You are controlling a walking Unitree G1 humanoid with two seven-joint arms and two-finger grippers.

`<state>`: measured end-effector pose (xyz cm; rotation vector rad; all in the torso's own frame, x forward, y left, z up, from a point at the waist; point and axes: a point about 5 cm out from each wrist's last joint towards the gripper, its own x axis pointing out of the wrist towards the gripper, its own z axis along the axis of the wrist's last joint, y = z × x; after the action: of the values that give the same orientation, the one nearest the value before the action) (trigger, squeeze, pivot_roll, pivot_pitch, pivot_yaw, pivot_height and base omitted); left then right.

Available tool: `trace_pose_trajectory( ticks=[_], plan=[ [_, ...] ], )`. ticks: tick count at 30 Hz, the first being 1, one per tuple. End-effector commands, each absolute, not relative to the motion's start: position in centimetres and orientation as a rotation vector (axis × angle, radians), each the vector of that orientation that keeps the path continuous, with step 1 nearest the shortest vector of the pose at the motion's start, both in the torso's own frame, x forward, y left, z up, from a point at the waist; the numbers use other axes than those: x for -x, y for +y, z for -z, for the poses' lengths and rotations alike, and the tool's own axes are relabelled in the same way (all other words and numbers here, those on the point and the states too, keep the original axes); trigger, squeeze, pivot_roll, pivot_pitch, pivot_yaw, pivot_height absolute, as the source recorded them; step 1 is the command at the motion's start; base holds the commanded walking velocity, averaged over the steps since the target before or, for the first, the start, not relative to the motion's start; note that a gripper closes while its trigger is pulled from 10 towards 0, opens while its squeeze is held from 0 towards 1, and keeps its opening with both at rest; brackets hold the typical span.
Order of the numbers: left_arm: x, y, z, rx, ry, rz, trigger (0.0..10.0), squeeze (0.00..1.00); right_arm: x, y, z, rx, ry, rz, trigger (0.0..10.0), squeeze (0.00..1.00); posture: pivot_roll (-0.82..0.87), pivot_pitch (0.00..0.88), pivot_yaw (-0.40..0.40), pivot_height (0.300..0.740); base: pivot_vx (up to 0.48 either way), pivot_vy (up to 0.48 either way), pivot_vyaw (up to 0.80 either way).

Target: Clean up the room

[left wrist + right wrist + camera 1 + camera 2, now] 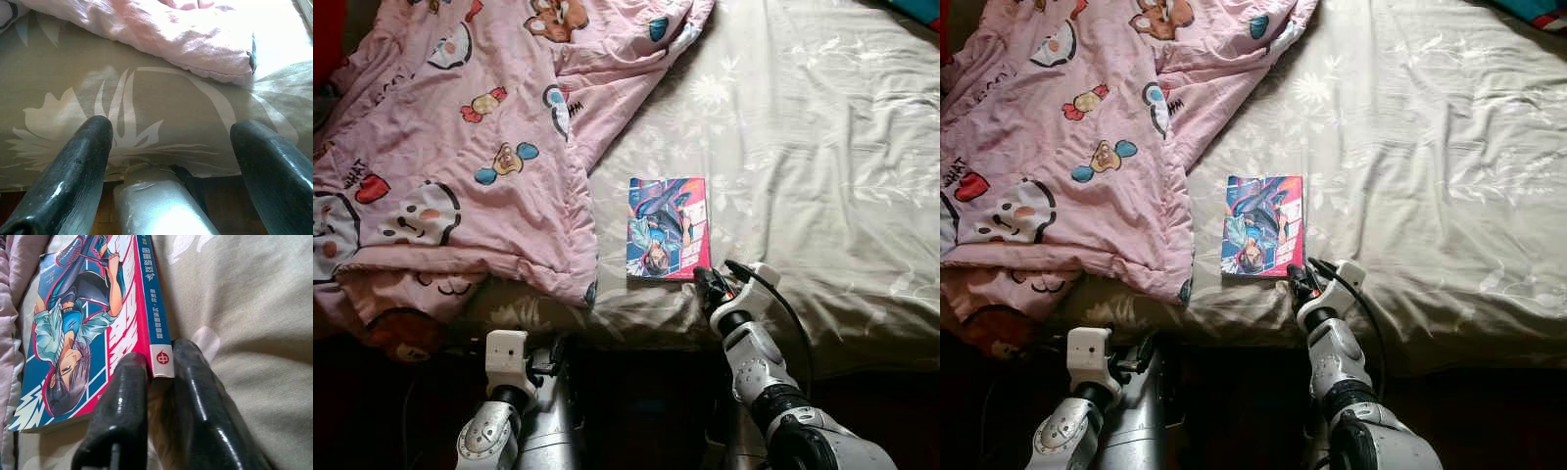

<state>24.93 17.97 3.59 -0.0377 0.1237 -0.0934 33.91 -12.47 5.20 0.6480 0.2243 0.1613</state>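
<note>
From the head, looking down: one comic book (668, 228) lies flat on the beige bedsheet (803, 147), just beside the rumpled edge of a single pink cartoon-print blanket (460, 147). The right gripper (709, 284) has its tip at the book's near right corner, low over the mattress edge, a placing that suggests it means to lift the book off the bed as part of the tidying. The left gripper (555, 354) hangs below the mattress edge, beside the bed frame, apparently idle.

Left wrist camera: two black fingers (78, 166) stand spread wide apart with nothing between them, facing the side of the sheet and the blanket's hem above.

Right wrist camera: two black fingers (122, 411) are drawn nearly together at the spine corner of the book (88, 333). The corner seems pinched between them, though the contact itself is partly hidden.

Count: one book, one blanket, two grippers.
</note>
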Motion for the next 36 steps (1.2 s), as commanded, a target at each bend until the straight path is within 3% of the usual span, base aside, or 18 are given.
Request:
trace_pose_trajectory(
  ticks=[1, 15, 26, 36],
  plan=[
    [-24.2, 18.3, -2.7, 0.016, 0.17, 0.095, 10.0, 0.0, -32.6, -11.9, -3.4, -0.668, 0.303, -0.149, 0.0, 0.0, 0.09, 0.358, 0.074, 0.568, 0.0, 0.0, 0.0],
    [-25.0, 18.0, -2.8, 0.007, 0.168, 0.102, 10.0, 0.0, -33.6, -12.5, -5.5, -0.535, 0.138, -0.151, 0.0, 0.0, 0.07, 0.332, 0.069, 0.568, 0.0, 0.0, 0.0],
    [-25.7, 17.6, -2.8, 0.007, 0.161, 0.111, 10.0, 0.0, -32.2, -13.6, -5.9, -0.474, 0.001, -0.12, 0.0, 0.0, 0.05, 0.305, 0.059, 0.568, 0.0, 0.0, 0.0],
    [-26.4, 17.1, -2.6, 0.016, 0.154, 0.11, 10.0, 0.0, -31.2, -13.9, -9.1, -0.24, -0.156, -0.177, 0.0, 0.0, 0.01, 0.264, 0.037, 0.568, 0.0, 0.0, 0.0]
  ],
)
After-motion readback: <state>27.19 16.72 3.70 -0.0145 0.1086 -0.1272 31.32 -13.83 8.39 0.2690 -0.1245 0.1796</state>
